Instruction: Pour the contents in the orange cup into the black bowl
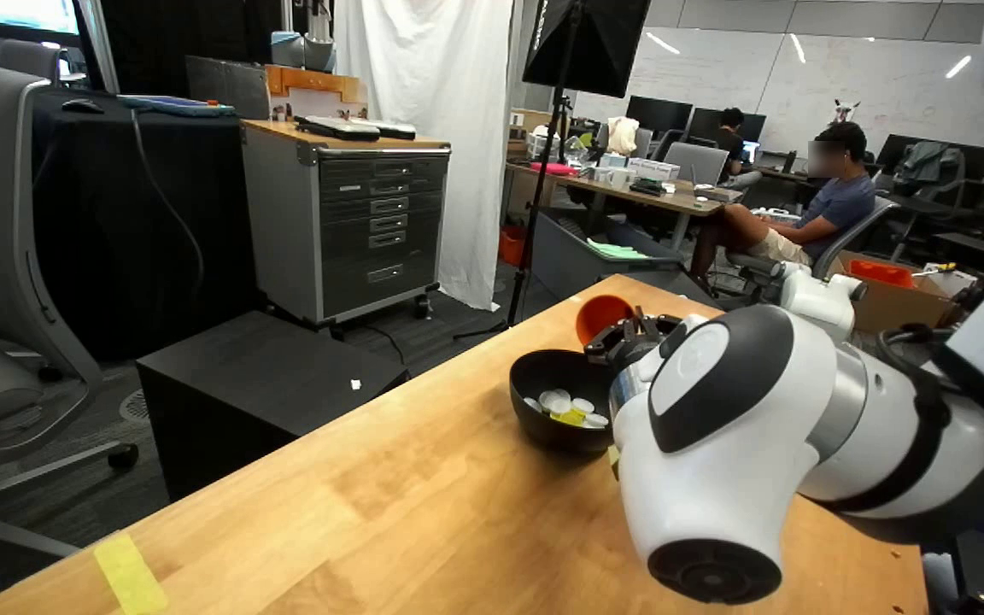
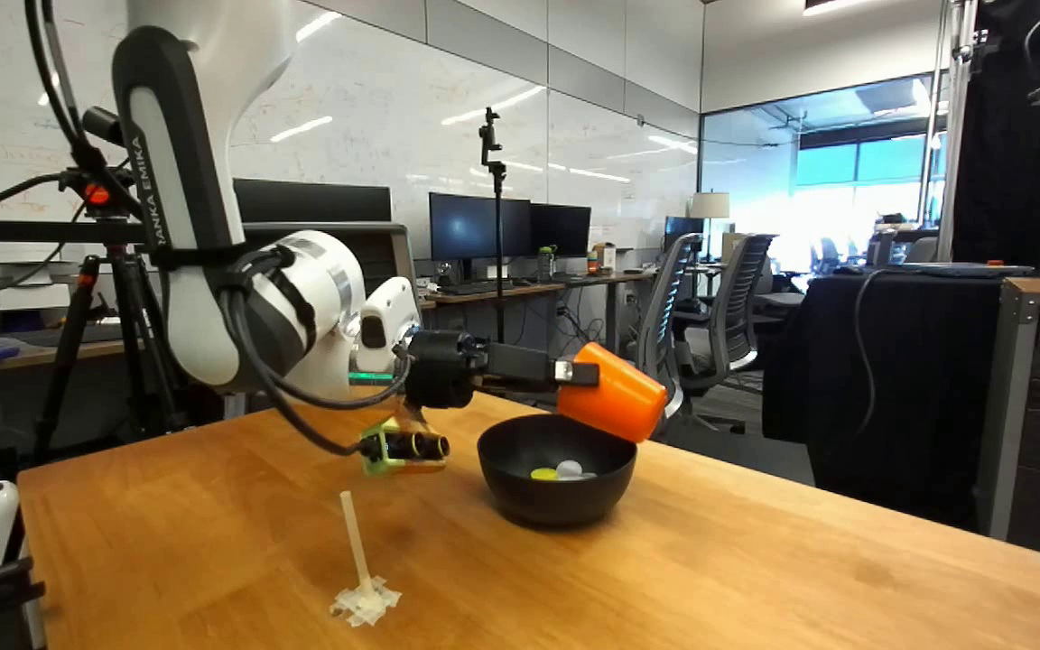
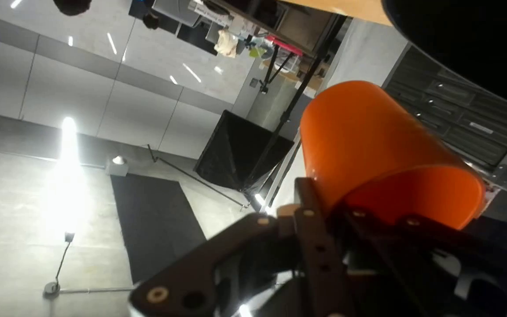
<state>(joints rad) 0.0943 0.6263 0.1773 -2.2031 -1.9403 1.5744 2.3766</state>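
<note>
The orange cup (image 2: pixel 615 393) is held tilted above the side of the black bowl (image 2: pixel 547 506). In an exterior view it also shows beyond the bowl's wall (image 1: pixel 556 437), the cup (image 1: pixel 603 316) turned so that part of its inside is visible. My gripper (image 2: pixel 580 373) is shut on the cup's wall by the rim. In the wrist view the cup (image 3: pixel 368 136) has its mouth facing lower right, and the part of its inside that shows is bare. The contents (image 1: pixel 573 410), several small whitish and yellow pieces, lie in the bowl. Whether cup and bowl touch, I cannot tell.
The bowl stands on a wooden table (image 1: pixel 355 512). A strip of yellow tape (image 1: pixel 129 572) marks its near end. A pale thin strip (image 2: pixel 356 542) with taped scraps (image 2: pixel 366 600) stands in front of the bowl. Beside the table edge is a black box (image 1: pixel 270 376).
</note>
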